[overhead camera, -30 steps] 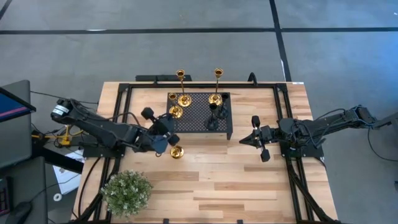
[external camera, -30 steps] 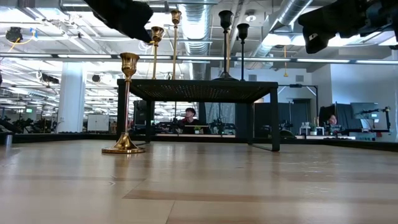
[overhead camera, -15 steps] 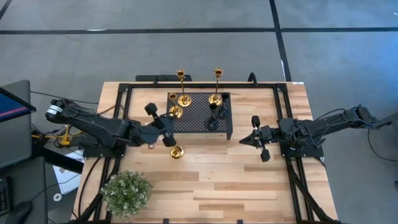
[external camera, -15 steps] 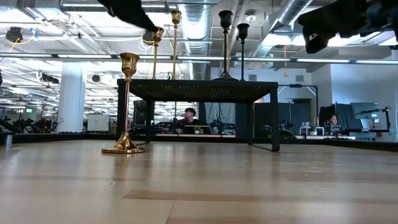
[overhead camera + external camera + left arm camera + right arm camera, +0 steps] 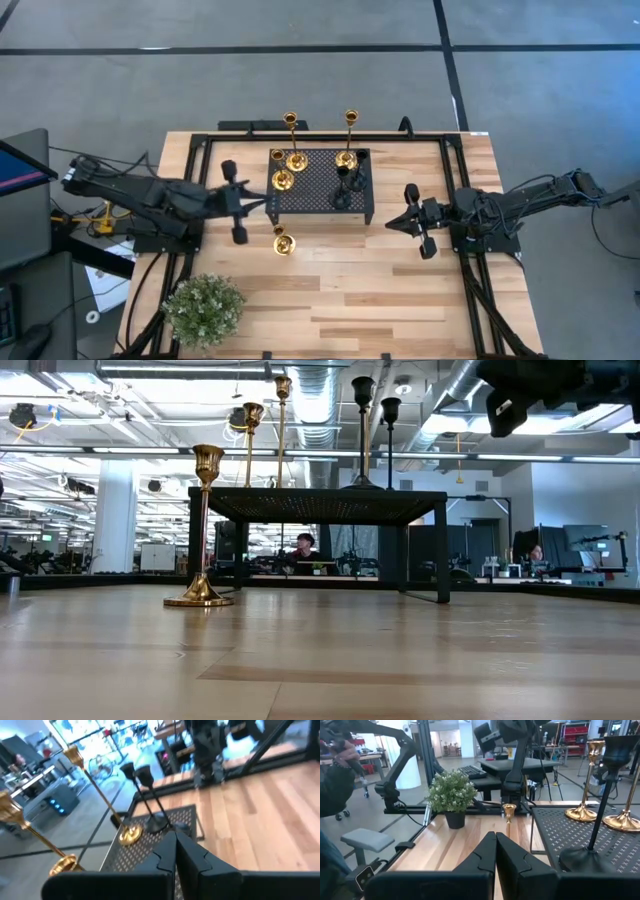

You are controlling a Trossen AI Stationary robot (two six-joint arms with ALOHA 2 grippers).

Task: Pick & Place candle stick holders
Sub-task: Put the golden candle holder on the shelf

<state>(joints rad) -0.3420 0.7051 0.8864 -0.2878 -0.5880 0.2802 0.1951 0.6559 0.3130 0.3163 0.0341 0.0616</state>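
Observation:
One gold candle stick holder (image 5: pixel 283 242) stands upright on its round base (image 5: pixel 200 599) on the wooden table, in front of the black perforated stand (image 5: pixel 318 190). On the stand are three more gold holders (image 5: pixel 296 160) (image 5: pixel 345 158) (image 5: pixel 283 180) and two black ones (image 5: pixel 342 196) (image 5: pixel 150 802). My left gripper (image 5: pixel 262 201) is shut and empty, level, left of the stand and above the table. My right gripper (image 5: pixel 390 225) is shut and empty, level, right of the stand, pointing toward it (image 5: pixel 495 837).
A green potted plant (image 5: pixel 203 308) sits at the table's near left corner. A black frame (image 5: pixel 200 140) runs along the table's edges. Bare wood lies in front of the stand (image 5: pixel 350 290). People sit at desks in the room beyond (image 5: pixel 303 544).
My left gripper has drawn back from the gold holder on the table toward the table's left edge and risen, tipping from slanting down to level. It has left the low view. The gold holder stands where it was.

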